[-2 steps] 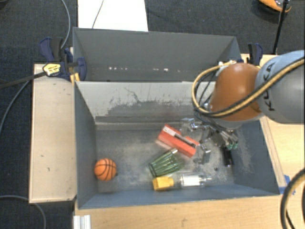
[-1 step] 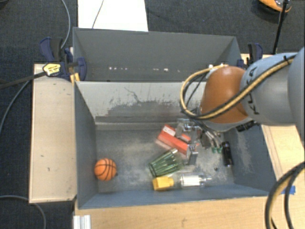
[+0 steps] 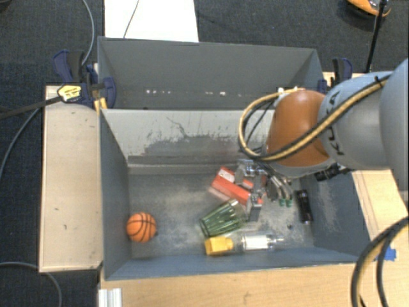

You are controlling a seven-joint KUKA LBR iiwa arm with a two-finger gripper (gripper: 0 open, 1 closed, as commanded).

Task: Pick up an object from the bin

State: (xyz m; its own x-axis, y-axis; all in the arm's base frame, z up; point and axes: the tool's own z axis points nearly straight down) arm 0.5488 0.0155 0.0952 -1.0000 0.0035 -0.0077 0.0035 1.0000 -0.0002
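Several small things lie on the floor of the grey metal bin (image 3: 115, 190), most of them gathered from its middle toward 4 o'clock. The arm (image 3: 374, 123) comes in from 3 o'clock, its wrist wrapped in an orange cover (image 3: 294, 130) with looped cables (image 3: 245, 125) running round it. Below the cover the end effector (image 3: 255, 200) reaches down close to the bin floor, a little to the 3 o'clock side of the middle. It stands just beside a red-orange block (image 3: 227, 185), at that block's 4 o'clock corner; whether the two touch cannot be told. At the end effector's 7 o'clock, just beside its tip, lies a green see-through thing (image 3: 222, 219), long and ribbed, tilted so that one end points toward 2 o'clock. Whether the end effector is released or clenched cannot be told, nor whether it grips anything, as its tip blends with the clutter round it. At 6 o'clock from the green thing, near the front wall, a clear tube (image 3: 259, 242) lies on its side with a yellow cap (image 3: 218, 245) at its 9 o'clock end. A small black thing (image 3: 304, 206) lies at 3 o'clock of the end effector, with a few tiny bits (image 3: 282, 196) between them. Well apart from all this, at 8 o'clock in the bin, an orange ball (image 3: 141, 227) marked like a basketball rests alone.
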